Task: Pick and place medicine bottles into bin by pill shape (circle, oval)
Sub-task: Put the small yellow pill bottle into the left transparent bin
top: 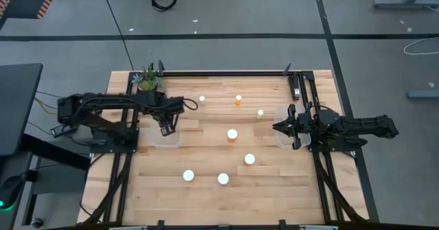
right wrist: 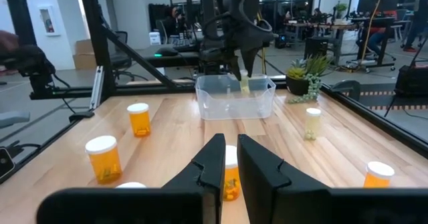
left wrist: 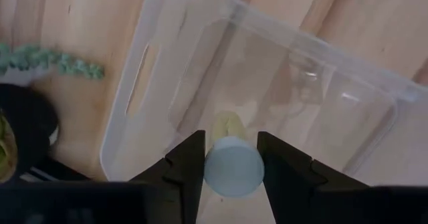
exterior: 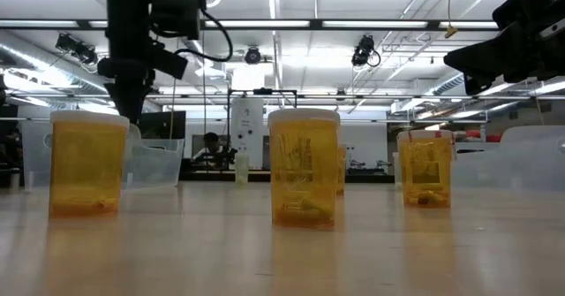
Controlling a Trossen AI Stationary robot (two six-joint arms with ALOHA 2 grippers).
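My left gripper (left wrist: 231, 167) is shut on a small bottle with a white cap (left wrist: 232, 165) and a pale body, above the clear left bin (left wrist: 167, 70). It also shows in the high view (top: 167, 127) and, far off, in the right wrist view (right wrist: 244, 77). My right gripper (right wrist: 229, 160) is shut and empty, over the table's right side (top: 278, 127). Several white-capped bottles stand upright on the wood: at the far side (top: 202, 99), (top: 238, 99), (top: 260, 112), in the middle (top: 232, 134), and nearer (top: 249, 159), (top: 188, 176), (top: 223, 178). My left gripper pinches the bottle between its two fingers (left wrist: 187, 164), at the sides of its cap end (left wrist: 212, 170). The fingers come from above, pointing down. The bottle stands upright in the hold, cap up, its pale body (right wrist: 245, 85) reaching below the fingertips, lifted clear over the bin.
A green potted plant (top: 149, 79) stands at the far left corner beside the left bin. A second clear bin (top: 287, 139) sits under my right gripper. In the low view, orange bottles (exterior: 88, 163), (exterior: 305, 168), (exterior: 425, 168) stand across the table.
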